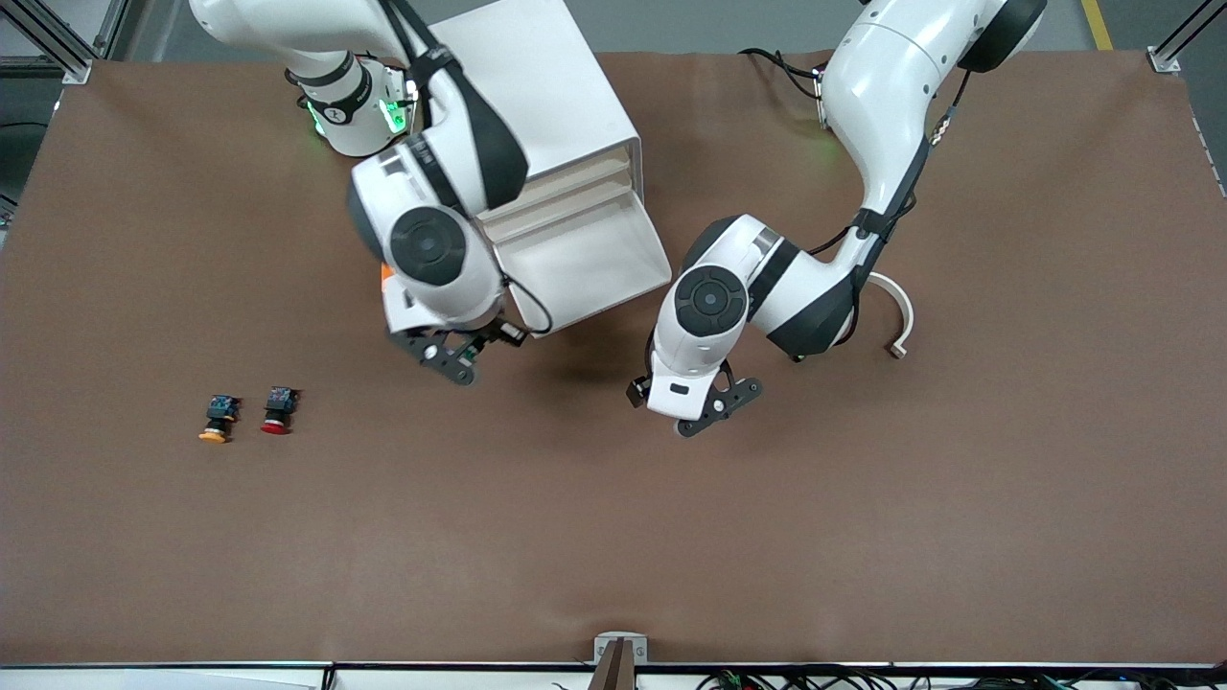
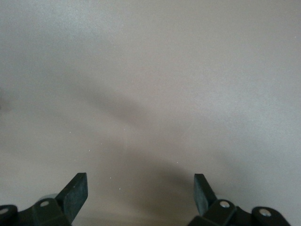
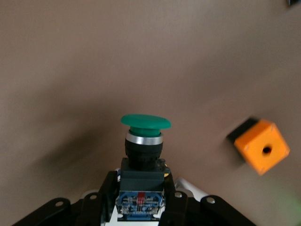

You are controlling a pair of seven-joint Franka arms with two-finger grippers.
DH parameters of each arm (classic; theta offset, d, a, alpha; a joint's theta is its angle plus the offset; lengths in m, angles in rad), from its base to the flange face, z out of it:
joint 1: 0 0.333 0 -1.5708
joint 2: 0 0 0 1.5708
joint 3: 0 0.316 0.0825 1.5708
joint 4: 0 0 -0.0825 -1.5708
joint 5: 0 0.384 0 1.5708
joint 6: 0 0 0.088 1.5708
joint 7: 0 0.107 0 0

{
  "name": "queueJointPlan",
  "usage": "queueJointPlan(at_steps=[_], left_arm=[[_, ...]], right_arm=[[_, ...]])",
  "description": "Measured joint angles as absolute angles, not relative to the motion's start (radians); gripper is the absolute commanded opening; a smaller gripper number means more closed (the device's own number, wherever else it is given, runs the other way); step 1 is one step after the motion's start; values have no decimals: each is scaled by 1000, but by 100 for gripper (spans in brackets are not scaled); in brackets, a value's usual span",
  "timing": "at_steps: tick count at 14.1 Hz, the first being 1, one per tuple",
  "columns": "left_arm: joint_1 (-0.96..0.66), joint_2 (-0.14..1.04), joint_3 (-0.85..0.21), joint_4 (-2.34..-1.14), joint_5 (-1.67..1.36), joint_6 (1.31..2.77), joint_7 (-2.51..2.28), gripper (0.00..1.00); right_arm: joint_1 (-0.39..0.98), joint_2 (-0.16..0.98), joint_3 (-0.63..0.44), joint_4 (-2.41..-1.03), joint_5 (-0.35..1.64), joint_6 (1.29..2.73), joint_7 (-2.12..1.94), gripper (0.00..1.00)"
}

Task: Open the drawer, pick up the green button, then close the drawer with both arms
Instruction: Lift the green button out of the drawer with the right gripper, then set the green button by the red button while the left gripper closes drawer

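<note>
Clamped on a green-capped button (image 3: 143, 155) — right gripper (image 3: 141, 202), black fingers (image 3: 104, 193) pressed against both sides of the button's black body, up above the brown table (image 3: 117, 56). Green cap pointing away from the gripper, a silver ring just under it, then the black body, then a blue back end with small red marks sitting between the fingers. Off to one side of the button, well apart from it — an orange block (image 3: 262, 147) with a small round hole in one face, blurred, a dark edge along one side.
</note>
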State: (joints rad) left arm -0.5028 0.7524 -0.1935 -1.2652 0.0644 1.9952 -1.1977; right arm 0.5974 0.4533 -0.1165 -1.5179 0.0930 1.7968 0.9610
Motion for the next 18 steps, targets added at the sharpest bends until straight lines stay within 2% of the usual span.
queueJointPlan(at_steps=[5, 14, 18], left_arm=[[-506, 753, -196, -1302, 65, 2009, -1198, 99], [-556, 755, -239, -1396, 65, 2091, -1198, 99], [-602, 755, -240, -1417, 65, 2092, -1210, 99]], right_arm=[[450, 459, -118, -1593, 91, 1915, 618, 0], [270, 508, -118, -1823, 42, 2272, 243, 0], [227, 528, -117, -1855, 29, 2323, 166, 0]])
